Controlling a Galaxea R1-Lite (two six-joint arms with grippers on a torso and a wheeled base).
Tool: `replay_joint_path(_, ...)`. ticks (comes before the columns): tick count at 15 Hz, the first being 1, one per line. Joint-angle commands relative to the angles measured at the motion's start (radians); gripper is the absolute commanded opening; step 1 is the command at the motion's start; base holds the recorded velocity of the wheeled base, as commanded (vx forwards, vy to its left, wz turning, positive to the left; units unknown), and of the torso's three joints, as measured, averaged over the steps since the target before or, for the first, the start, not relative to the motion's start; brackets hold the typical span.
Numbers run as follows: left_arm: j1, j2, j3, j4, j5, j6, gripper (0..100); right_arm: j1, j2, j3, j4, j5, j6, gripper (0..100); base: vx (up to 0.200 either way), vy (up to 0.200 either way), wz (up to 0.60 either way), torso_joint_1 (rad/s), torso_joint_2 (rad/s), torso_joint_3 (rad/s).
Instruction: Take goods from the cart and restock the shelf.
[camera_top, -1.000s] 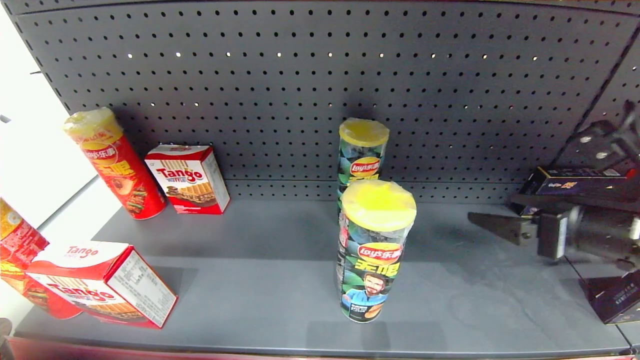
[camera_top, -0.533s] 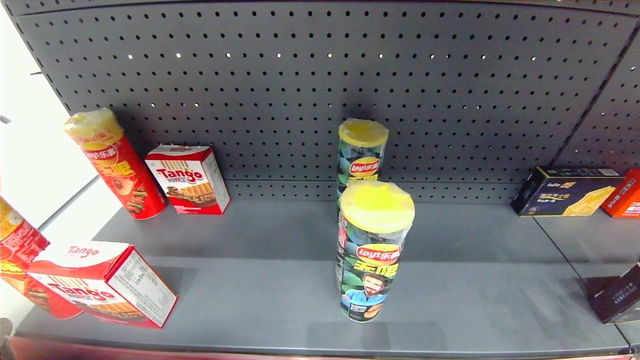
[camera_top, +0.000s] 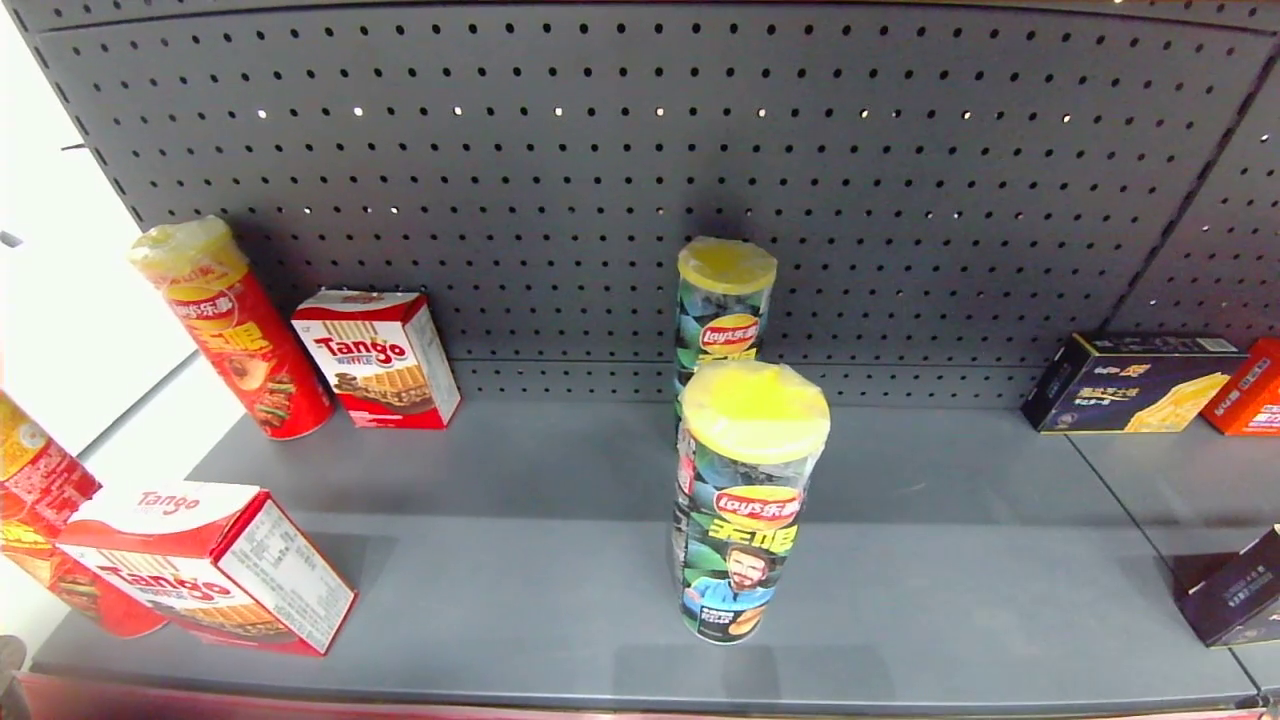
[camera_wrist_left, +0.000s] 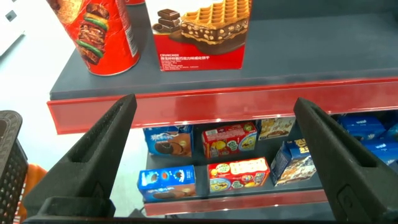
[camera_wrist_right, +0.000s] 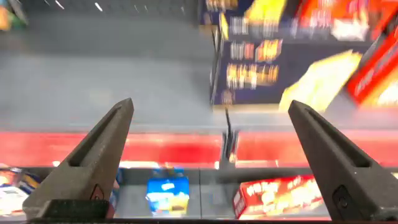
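Hanging released and empty before the shelf (camera_top: 550, 560), the left claw (camera_wrist_left: 214, 102) and right claw (camera_wrist_right: 211, 104) are standing between placements, so fetching another item from the cart probably comes next.

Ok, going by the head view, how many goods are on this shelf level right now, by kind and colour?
Red chip cans: 2
Green chip cans: 2
Red wafer boxes: 2
Dark boxes: 2
Orange box: 1
Total: 9
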Motion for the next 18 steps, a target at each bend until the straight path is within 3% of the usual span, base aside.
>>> replay_joint_path(1,0.000,0.001,0.000,0.000,0.001,-0.001,100,0.023,-0.099,0.061,0.087,0.083,0.013,100,0.000,0.000,0.00,0.000,0.00,0.000)
replay_joint_path(18,0.000,0.001,0.000,0.000,0.013,0.004,100,0.020,-0.099,0.066,0.063,0.073,0.040,100,0.000,0.000,0.00,0.000,0.00,0.000)
